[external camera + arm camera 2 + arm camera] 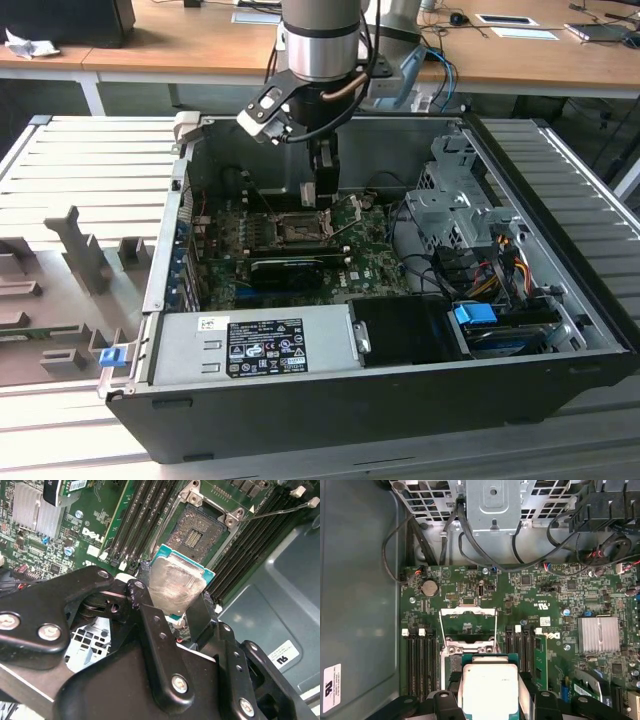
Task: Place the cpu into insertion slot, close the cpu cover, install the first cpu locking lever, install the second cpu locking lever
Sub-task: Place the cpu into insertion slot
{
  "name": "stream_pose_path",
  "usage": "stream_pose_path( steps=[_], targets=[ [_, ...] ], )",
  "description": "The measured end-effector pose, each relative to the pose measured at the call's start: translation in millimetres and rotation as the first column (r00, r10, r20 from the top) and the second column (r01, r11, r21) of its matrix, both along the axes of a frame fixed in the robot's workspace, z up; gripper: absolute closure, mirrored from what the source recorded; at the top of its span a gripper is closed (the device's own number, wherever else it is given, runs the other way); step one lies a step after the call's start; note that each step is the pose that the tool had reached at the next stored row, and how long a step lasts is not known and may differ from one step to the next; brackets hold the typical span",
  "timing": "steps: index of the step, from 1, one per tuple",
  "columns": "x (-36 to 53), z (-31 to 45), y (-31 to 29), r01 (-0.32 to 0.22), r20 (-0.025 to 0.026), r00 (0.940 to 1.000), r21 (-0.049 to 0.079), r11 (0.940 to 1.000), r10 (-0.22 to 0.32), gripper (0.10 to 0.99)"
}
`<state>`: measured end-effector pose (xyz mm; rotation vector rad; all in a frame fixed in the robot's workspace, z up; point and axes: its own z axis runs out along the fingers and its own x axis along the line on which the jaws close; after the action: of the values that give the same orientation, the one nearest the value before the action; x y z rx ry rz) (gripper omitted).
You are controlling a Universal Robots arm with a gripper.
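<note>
My gripper (322,197) is shut on the cpu (177,587), its silver top clamped between two black fingers (150,617). In the exterior view the gripper hangs inside the open computer case, just above the insertion slot (295,228). The slot (197,532) lies bare, with its dark pin field showing, a short way beyond the chip's edge. In the first wrist view the cpu (490,687) covers most of the slot, and the cpu cover (468,611) stands raised behind it as a thin silver frame. A thin wire locking lever (280,511) sticks out beside the slot.
Black memory slots (420,660) flank the socket on both sides. A finned heatsink (598,634), a black graphics card (285,268), the power supply (250,345) and a metal drive cage (455,200) with cables crowd the case. Grey case walls (175,240) close it in.
</note>
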<state>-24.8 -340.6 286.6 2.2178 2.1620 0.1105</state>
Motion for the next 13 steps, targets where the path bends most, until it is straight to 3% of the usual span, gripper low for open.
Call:
stream_pose_path(
  steps=[13],
  targets=[
    [0.0,-7.0,0.0,0.000,0.0000,1.0000,0.000,1.0000,0.000,0.553]
  ],
)
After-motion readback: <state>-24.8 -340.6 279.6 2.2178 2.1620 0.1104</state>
